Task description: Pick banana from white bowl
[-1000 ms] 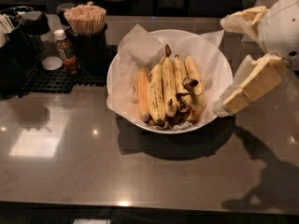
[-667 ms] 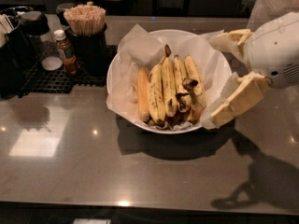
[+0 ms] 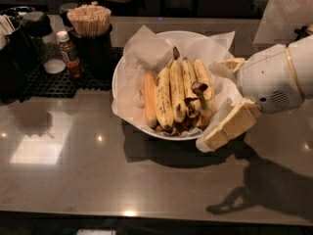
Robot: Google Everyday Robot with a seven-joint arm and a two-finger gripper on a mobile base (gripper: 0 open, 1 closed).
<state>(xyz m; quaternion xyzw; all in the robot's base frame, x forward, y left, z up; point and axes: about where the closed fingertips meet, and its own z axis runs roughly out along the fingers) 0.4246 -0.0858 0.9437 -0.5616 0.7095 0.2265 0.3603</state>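
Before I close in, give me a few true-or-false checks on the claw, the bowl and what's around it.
1. The claw is open at the bowl's right rim. True.
2. The claw holds a banana. False: it holds nothing; the bananas lie in the bowl.
3. The bowl is lined with paper. True.
4. The bottle stands right of the bowl. False: in the view it stands left of the bowl, on the black mat.

Matt cream pincer (image 3: 210, 106) right of crinkled-paper-lined white bowl (image 3: 115, 77), over glossy dark counter (image 3: 98, 173).
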